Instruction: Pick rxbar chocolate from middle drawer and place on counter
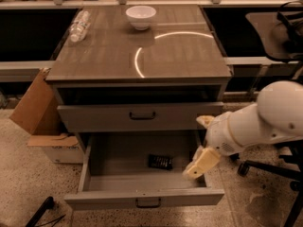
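Note:
The rxbar chocolate [160,161], a small dark flat bar, lies on the bare grey floor of the pulled-out middle drawer [144,197], near its centre. My gripper [200,163], cream-coloured on a white arm, hangs over the drawer's right side, to the right of the bar and apart from it. The counter [104,56] is the glossy wood-grain cabinet top above, with a curved light glare.
A white bowl [141,17] and a clear plastic bottle [79,25] are at the back of the counter. The taller-fronted drawer [142,116] above is closed. A cardboard box [34,105] leans at the left. A chair base [267,167] stands at the right.

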Tool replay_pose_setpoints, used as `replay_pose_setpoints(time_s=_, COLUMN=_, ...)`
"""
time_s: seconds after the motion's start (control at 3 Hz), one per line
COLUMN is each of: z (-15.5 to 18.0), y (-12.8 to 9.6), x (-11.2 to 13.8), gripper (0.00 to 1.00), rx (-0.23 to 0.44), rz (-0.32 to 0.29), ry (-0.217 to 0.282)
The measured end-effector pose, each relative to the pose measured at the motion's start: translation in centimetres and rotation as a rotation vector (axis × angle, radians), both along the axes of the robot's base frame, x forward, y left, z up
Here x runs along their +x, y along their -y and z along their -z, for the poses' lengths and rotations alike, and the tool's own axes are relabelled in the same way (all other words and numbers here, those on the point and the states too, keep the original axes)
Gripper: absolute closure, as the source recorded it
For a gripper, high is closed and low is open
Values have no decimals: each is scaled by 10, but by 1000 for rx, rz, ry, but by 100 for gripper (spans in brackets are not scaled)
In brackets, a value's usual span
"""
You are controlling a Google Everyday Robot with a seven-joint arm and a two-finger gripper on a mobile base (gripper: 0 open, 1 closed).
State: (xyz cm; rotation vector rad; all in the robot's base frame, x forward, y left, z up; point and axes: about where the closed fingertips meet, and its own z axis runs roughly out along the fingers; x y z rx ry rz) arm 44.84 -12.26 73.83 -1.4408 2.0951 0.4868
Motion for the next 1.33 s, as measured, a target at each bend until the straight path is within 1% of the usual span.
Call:
replay_pose_setpoints(time_s=0.33, z=63, y=-7, x=15, gripper=0, rx=47, rz=6, ry=-8)
replay_pose_setpoints(time_s=0.67, z=127, y=-20, x=31, gripper=0, rx=130, rz=8, ry=-37)
replay_pose_setpoints(time_s=1.0, z=156, y=-25, x=28, gripper=0, rx=160, rz=7, ry=-80)
replay_pose_setpoints(time_s=1.33, z=156, y=-25, x=28, gripper=0, rx=160, rz=7, ry=-80)
